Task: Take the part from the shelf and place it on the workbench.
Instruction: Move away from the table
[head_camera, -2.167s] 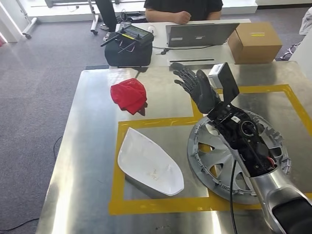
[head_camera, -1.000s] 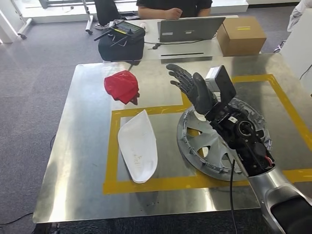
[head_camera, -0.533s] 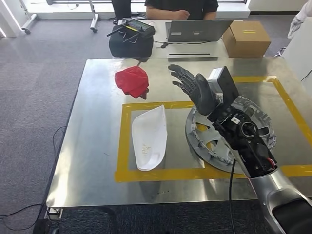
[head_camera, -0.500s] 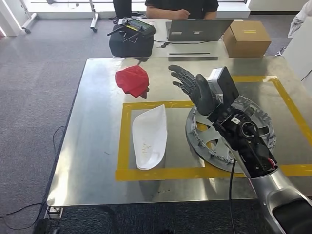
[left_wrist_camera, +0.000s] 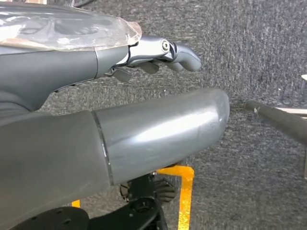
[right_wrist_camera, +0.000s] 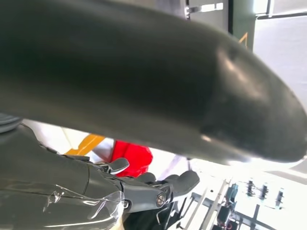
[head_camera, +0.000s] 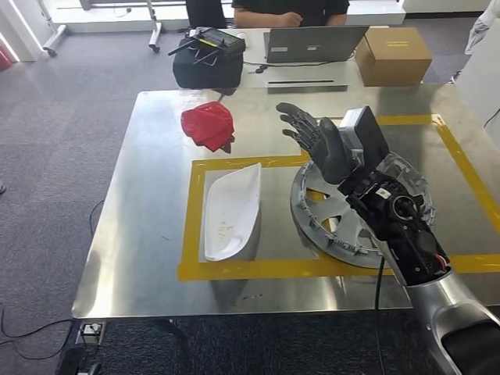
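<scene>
The right hand (head_camera: 316,141) is raised above the steel workbench (head_camera: 148,203), fingers spread apart and holding nothing, palm turned toward the bench's left side. It hovers over the far rim of the grey wheel cover (head_camera: 330,211), which lies flat inside the yellow tape rectangle (head_camera: 190,211), in that rectangle's right part and toward the bench's right edge; the forearm crosses above the cover and hides much of it. The hand does not seem to touch the cover, though the angle makes that hard to judge.

Left of the wheel cover, also inside the tape and close to its left line, lies a white moulded part (head_camera: 231,211), its narrow end toward the far edge. A crumpled red cloth (head_camera: 208,125) sits outside the tape, toward the bench's far edge and left of centre.

In the left wrist view, the left hand (left_wrist_camera: 159,50) hangs over grey carpet (left_wrist_camera: 253,52) with fingers stretched out and nothing in them.

Beyond the bench's far edge stands a second table with a black bag (head_camera: 206,66), a laptop (head_camera: 312,43) and a cardboard box (head_camera: 394,55); a person (head_camera: 289,12) sits behind the laptop
</scene>
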`<action>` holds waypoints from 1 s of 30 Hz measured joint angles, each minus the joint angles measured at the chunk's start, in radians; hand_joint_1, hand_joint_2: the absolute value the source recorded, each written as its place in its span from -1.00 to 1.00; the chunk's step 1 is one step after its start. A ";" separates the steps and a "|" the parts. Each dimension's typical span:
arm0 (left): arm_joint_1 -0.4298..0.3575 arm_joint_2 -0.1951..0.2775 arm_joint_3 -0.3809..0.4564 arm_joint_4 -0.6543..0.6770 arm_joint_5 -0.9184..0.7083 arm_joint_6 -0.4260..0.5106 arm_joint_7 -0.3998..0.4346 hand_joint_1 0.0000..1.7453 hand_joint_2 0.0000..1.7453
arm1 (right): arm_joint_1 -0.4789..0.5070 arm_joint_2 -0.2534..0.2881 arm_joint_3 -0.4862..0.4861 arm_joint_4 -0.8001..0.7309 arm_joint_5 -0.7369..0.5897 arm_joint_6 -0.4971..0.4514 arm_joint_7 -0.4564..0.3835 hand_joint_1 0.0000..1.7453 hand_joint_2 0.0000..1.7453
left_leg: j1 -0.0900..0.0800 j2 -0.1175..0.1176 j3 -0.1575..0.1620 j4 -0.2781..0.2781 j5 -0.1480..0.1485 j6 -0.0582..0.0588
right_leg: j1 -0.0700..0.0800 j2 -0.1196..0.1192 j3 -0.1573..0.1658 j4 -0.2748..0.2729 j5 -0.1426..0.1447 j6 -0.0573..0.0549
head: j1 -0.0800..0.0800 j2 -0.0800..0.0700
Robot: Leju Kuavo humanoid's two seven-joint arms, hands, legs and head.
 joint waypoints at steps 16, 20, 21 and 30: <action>-0.002 0.002 0.000 0.000 0.000 -0.001 0.004 -1.00 -1.00 | -0.011 0.000 0.007 0.007 -0.006 0.019 0.004 -1.00 -1.00 | 0.015 -0.001 0.062 -0.016 -0.049 0.011 | -0.014 -0.016 -0.101 0.054 0.029 0.021 | -0.026 0.000; 0.000 0.002 0.000 0.000 0.000 -0.001 0.004 -1.00 -1.00 | -0.008 0.000 0.008 0.011 -0.006 0.019 0.004 -1.00 -1.00 | 0.012 -0.006 0.042 -0.016 -0.033 0.023 | -0.015 -0.009 -0.186 0.305 -0.106 0.030 | -0.012 0.000; 0.001 0.002 0.000 0.000 0.000 -0.001 0.004 -1.00 -1.00 | -0.007 0.000 0.009 0.013 -0.006 0.019 0.004 -1.00 -1.00 | 0.012 -0.009 0.037 -0.015 -0.029 0.022 | -0.015 -0.009 -0.179 0.309 -0.102 0.030 | -0.011 0.000; -0.002 0.004 -0.001 0.000 -0.006 -0.009 0.006 -1.00 -1.00 | 0.005 0.000 0.010 0.014 -0.004 0.014 0.004 -1.00 -1.00 | 0.006 -0.025 -0.003 0.013 -0.018 -0.018 | -0.015 0.002 -0.018 0.000 0.016 -0.006 | -0.009 0.000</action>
